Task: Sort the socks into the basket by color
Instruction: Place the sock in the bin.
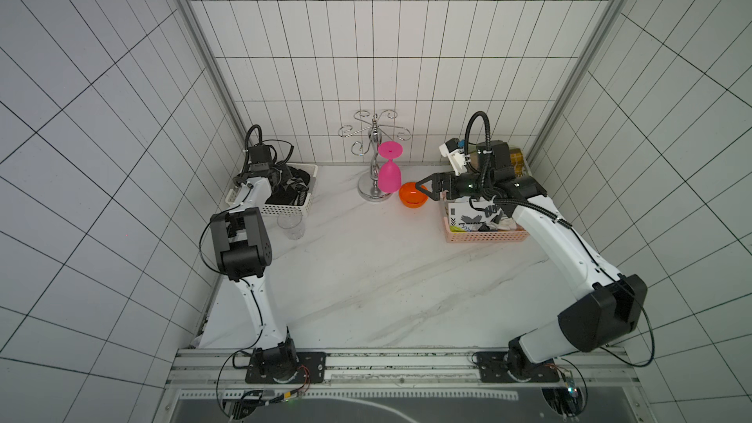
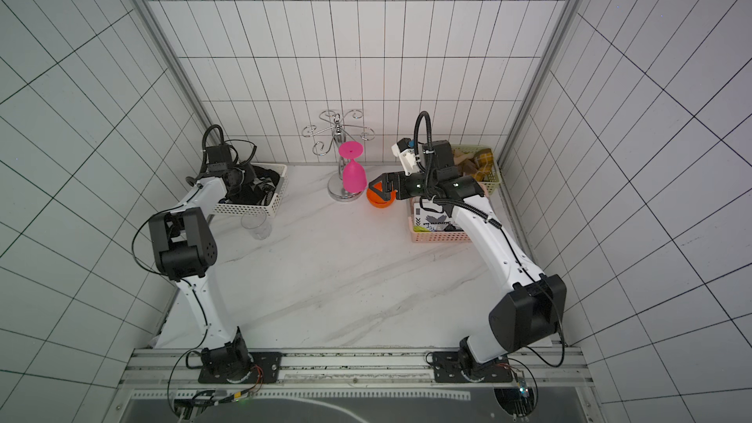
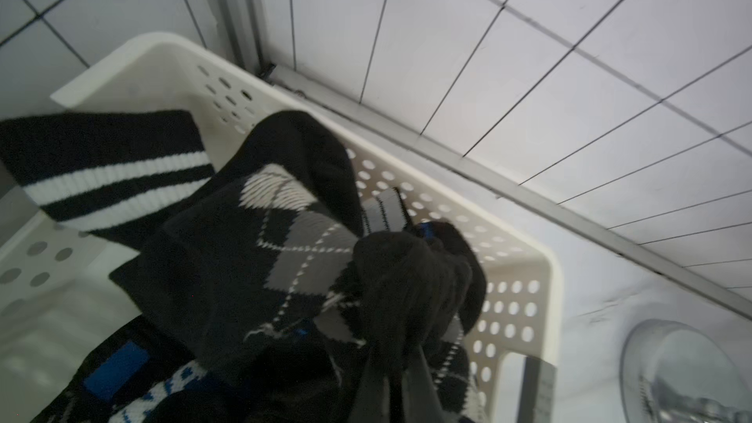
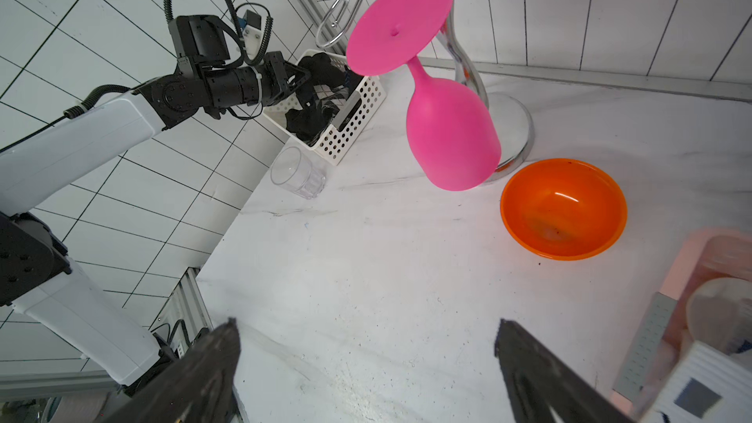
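Black socks [image 3: 244, 258], argyle, striped and blue-marked, lie heaped in the white basket [image 1: 285, 209] [image 2: 244, 208] [image 3: 545, 262] at the back left. My left gripper [image 1: 280, 179] [image 2: 240, 179] [image 3: 392, 380] hangs over that heap, shut on a bunched black sock [image 3: 407, 286]. White printed socks [image 1: 472, 213] [image 2: 431, 217] fill the pink basket [image 1: 484, 236] [image 2: 439, 236] on the right. Brown socks [image 2: 482, 160] sit in a pale green basket [image 2: 494, 183] behind it. My right gripper [image 1: 423, 190] [image 2: 376, 191] [image 4: 366, 325] is open and empty above the table, beside the pink basket.
A chrome glass rack [image 1: 374, 144] stands at the back centre with a pink wine glass [image 1: 389, 172] [image 4: 447, 128] hanging upside down from it. An orange bowl [image 1: 413, 197] [image 4: 563, 209] sits just under my right gripper. A clear glass [image 1: 291, 227] [image 4: 297, 172] stands before the white basket.
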{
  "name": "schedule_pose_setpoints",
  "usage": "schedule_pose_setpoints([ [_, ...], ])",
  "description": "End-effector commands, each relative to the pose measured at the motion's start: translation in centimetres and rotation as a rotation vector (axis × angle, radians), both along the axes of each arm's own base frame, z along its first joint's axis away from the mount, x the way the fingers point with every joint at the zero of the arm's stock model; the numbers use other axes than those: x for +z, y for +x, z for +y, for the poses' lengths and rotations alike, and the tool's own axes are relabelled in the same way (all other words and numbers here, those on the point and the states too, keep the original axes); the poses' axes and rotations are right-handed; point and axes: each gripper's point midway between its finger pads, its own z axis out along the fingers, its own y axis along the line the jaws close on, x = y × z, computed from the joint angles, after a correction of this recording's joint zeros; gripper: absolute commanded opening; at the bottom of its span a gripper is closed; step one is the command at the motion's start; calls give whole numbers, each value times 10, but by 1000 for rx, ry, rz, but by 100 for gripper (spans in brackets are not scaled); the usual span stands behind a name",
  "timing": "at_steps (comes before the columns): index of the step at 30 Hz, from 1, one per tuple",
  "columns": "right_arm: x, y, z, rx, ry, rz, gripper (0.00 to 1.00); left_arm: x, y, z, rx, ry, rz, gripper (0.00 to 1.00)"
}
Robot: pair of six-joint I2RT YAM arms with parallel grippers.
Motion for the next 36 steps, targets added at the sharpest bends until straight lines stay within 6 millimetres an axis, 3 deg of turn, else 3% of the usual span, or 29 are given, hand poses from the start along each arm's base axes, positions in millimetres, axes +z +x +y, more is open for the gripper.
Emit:
schedule_pose_setpoints([
  [1,-18,3,-4,-2,4,34,99,-35,-16,23,33,66,143,0],
  [3,-21,4,-3,1,5,41,99,-57,-21,24,21,65,202,0],
  [7,-23,4,0,11,18,51,99,-78,-25,21,3,59,238,0],
  [10,-22,4,-1,9,19,52,99,-74,-23,17,-20,48,208,27],
  [12,-21,3,-1,7,20,51,99,-63,-23,13,-29,42,178,48],
  [16,-18,4,-3,-6,16,40,99,-29,-24,7,-41,46,112,66],
  [18,-16,4,-4,-10,16,37,99,-11,-28,4,-46,44,86,70],
  [21,-15,5,-4,-16,12,36,99,10,-36,0,-52,42,61,87],
  [24,-13,4,-5,-16,12,33,99,21,-46,-2,-49,44,54,94],
  [30,-14,5,-7,-33,0,30,99,45,-56,-7,-61,43,23,97],
  [33,-16,15,-19,-112,-44,6,99,78,-62,-23,-98,51,-82,97],
  [36,-24,32,-48,-283,-158,-18,99,112,-77,-42,-135,47,-186,97],
])
